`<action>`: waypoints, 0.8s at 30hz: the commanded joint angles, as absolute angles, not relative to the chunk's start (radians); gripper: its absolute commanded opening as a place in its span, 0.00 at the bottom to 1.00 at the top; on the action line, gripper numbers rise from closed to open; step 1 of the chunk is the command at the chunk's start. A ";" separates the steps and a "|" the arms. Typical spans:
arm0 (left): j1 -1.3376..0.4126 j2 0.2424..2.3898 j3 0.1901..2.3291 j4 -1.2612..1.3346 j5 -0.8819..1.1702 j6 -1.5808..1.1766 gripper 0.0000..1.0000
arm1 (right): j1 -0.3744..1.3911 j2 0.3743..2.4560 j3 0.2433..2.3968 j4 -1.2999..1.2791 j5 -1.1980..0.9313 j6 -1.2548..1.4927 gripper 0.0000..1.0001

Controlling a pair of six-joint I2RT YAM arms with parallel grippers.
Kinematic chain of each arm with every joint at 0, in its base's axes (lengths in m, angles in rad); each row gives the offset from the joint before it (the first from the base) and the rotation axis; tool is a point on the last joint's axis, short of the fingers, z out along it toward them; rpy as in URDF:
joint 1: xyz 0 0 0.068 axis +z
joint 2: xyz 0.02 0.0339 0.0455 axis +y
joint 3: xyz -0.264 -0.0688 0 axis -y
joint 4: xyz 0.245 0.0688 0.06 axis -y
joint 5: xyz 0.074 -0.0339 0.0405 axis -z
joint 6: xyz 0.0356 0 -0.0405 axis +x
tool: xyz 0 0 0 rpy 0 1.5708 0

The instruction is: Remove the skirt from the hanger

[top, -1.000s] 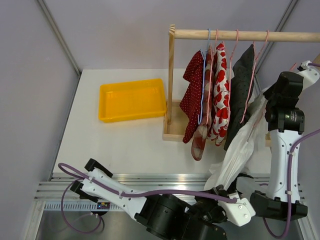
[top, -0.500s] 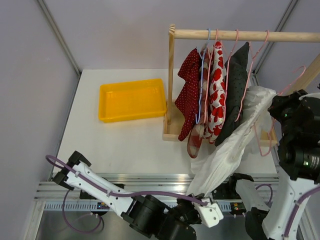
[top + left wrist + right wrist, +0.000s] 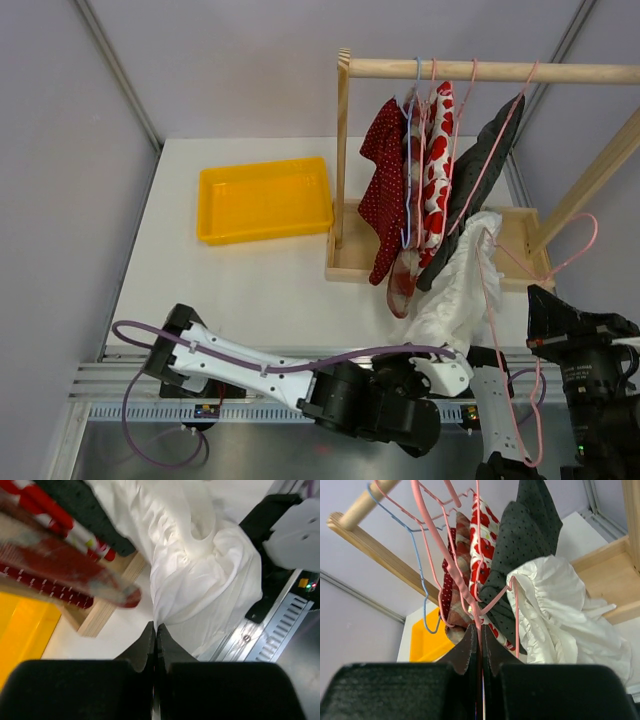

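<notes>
Right wrist view: the right hand (image 3: 479, 630) pinches the pink hanger (image 3: 515, 620), and the white skirt (image 3: 560, 615) hangs from one end. The left hand (image 3: 156, 630) pinches the skirt's bottom. Pull it down slowly and hold the hanger steady.

Top external: fixed high behind robot, looks down and forward over white table (image 3: 230, 290), most of clothes rack (image 3: 343, 160) in frame.
Left wrist: close, looks down at white skirt (image 3: 200, 580).
Right wrist: close, tilted up along pink hanger (image 3: 478, 540).
All three share skirt, yellow tray (image 3: 262, 198).
</notes>
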State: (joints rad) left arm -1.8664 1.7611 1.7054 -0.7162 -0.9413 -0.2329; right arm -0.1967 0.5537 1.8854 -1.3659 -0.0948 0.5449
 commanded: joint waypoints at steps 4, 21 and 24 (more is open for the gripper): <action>-1.878 1.471 1.450 -1.083 -1.014 -0.532 0.00 | -0.196 0.559 1.818 -1.268 -0.032 0.477 0.00; -1.346 0.859 1.123 -0.961 -0.936 -0.333 0.00 | -0.196 0.871 1.802 -0.666 0.212 0.365 0.00; -1.139 0.876 1.183 -0.843 -0.830 -0.148 0.00 | -0.196 0.920 1.780 -0.582 0.224 0.333 0.00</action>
